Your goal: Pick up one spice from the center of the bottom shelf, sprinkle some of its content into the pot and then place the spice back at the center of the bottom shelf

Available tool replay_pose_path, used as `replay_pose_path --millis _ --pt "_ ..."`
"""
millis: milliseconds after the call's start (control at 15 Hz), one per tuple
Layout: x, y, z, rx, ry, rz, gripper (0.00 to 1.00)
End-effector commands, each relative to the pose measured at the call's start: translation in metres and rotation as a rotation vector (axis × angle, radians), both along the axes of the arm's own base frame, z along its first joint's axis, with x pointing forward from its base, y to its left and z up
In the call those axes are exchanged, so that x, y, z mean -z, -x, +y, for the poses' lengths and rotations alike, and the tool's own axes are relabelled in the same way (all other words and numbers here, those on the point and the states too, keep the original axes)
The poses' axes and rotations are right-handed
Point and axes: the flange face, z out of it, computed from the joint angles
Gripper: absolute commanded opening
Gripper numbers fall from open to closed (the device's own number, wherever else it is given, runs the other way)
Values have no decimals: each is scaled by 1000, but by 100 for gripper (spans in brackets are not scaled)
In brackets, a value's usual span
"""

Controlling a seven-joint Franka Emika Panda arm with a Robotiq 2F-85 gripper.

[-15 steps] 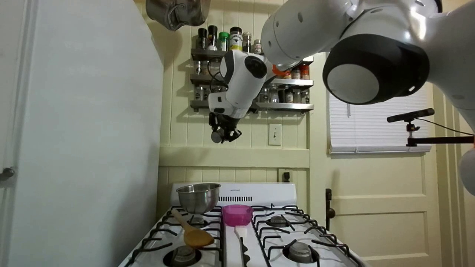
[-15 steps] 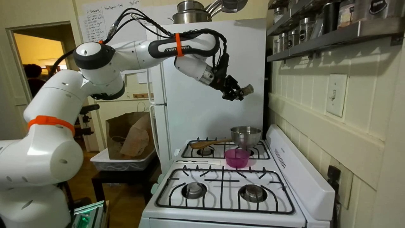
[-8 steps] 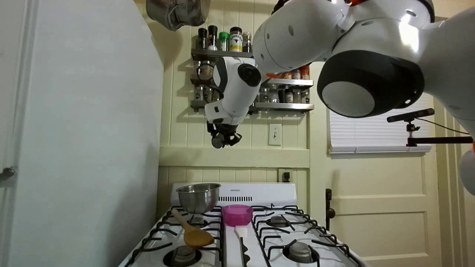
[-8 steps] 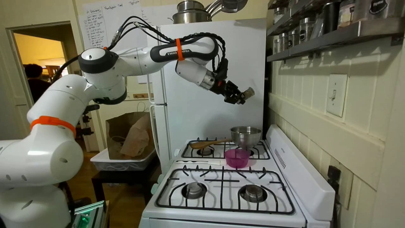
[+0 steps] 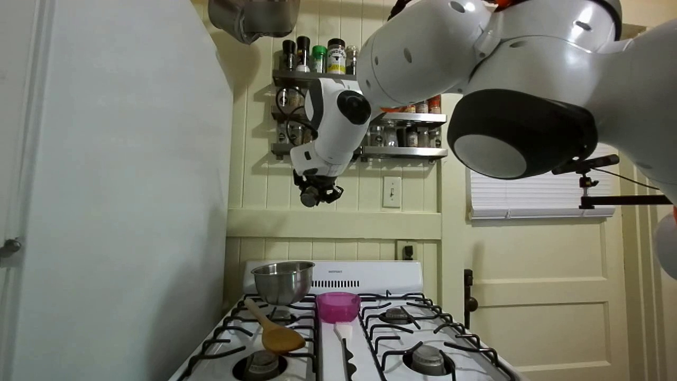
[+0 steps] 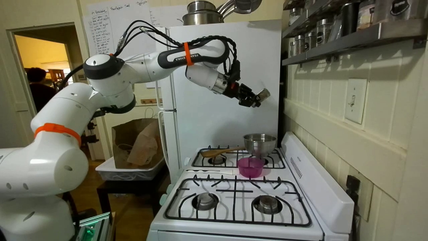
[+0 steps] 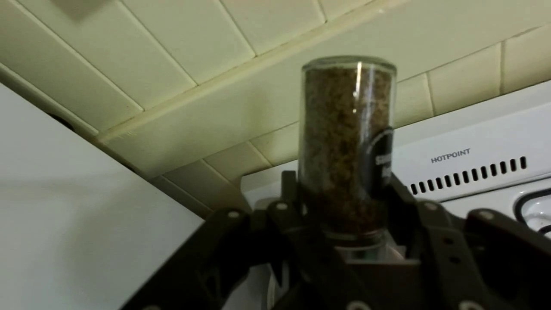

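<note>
A glass spice jar (image 7: 344,129) full of brown flakes, with a black label, is gripped by my gripper (image 7: 348,206), whose fingers press on both its sides. It is tilted, its glass base pointing up and away; a grey round end (image 5: 309,198) faces down toward the camera in an exterior view. The silver pot (image 6: 259,145) stands on a rear burner, with the jar (image 6: 264,94) and gripper (image 6: 255,99) well above it, touching nothing. On the wall, the bottom shelf (image 5: 407,152) carries several jars; my arm hides its middle.
A pink bowl (image 6: 250,167) sits close to the pot on the stove. A wooden spoon (image 5: 283,338) lies across the grate, beside a white utensil (image 5: 344,333). The fridge (image 5: 132,185) rises tall beside the stove. A light switch (image 6: 355,100) is on the wall.
The arm's elbow has sunk. My gripper, still gripping the jar, dipped a little and then rose slightly, shifting a short way toward the wall. Pot, bowl and spoon stayed put.
</note>
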Motion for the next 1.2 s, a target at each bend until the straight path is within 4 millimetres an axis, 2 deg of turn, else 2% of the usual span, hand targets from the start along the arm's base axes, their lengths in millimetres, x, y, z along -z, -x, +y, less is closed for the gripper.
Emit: replay_pose_path --millis 0,1000,1067,1133 --pt "0 0 1 0 2 0 49" --pt "0 0 1 0 4 -1 49" --pt "0 0 1 0 4 -1 24" --pt "0 0 -2 4 24 6 24"
